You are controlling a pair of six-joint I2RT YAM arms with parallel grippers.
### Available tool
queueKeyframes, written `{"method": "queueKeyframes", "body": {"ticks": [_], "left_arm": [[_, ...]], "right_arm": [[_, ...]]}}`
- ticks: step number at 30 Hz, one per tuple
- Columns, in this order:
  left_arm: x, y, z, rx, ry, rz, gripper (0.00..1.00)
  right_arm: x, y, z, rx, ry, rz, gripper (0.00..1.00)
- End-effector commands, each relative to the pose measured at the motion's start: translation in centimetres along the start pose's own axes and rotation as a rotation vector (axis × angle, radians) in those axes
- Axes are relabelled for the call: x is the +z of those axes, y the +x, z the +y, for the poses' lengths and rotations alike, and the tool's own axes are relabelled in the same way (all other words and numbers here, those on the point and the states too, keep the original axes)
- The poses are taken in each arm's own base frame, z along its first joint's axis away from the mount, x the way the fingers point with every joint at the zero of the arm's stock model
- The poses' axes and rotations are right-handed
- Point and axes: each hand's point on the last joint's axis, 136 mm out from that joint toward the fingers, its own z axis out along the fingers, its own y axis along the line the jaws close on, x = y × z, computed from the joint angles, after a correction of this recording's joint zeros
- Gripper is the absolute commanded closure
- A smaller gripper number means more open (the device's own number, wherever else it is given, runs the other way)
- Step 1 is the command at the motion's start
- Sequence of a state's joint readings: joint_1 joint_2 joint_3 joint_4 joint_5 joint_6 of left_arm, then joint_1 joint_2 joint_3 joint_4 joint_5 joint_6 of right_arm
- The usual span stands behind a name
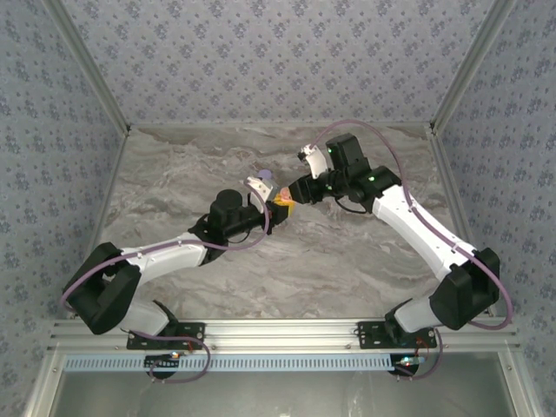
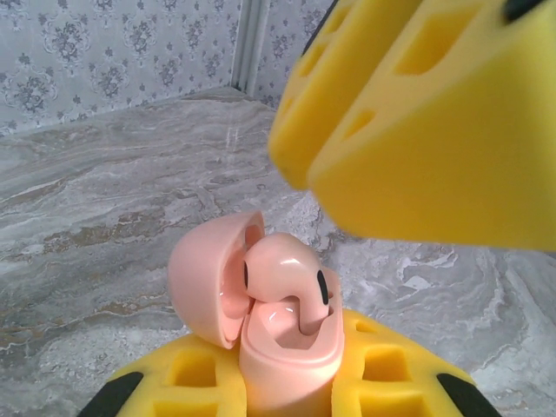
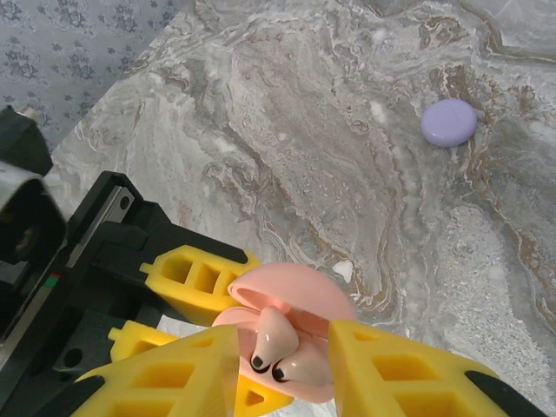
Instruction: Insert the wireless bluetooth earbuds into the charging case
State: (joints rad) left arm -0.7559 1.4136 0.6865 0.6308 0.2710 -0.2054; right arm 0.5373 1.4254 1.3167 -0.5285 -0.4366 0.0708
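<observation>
left pincer grips the open pink charging case holding pink earbuds; right pincer hovers above, narrowly parted.

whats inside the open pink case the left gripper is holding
Two pink earbuds sit in the pink case, rounded heads poking up by the open lid. Their stems and the wells below are partly hidden, so whether they are fully seated cannot be told.

Left arm and right arm reach inward; left tool clamped, right tool slightly parted just above
</observation>
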Motion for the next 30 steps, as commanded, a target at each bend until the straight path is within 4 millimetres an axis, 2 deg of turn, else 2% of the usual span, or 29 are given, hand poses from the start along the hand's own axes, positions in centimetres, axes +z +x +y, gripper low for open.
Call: {"method": "queueKeyframes", "body": {"ticks": [1, 10, 21, 30], "left_arm": [[-0.5, -2.3, -0.5, 0.031, -0.006, -0.071, 0.95], [-0.8, -2.8, -1.5, 0.039, 0.046, -0.086, 0.95], [-0.8, -3.0, -2.3, 0.047, 0.093, -0.090, 0.95], [-0.6, -2.7, -2.3, 0.045, 0.095, -0.074, 0.95]], "right_arm": [[-0.5, 0.5, 0.1, 0.010, 0.013, 0.006, 0.69], [0.1, 1.0, -0.2, 0.024, 0.016, 0.028, 0.84], [1.0, 1.1, 0.0, 0.029, -0.017, 0.049, 0.83], [0.9, 1.3, 0.1, 0.016, -0.015, 0.061, 0.77]]}}
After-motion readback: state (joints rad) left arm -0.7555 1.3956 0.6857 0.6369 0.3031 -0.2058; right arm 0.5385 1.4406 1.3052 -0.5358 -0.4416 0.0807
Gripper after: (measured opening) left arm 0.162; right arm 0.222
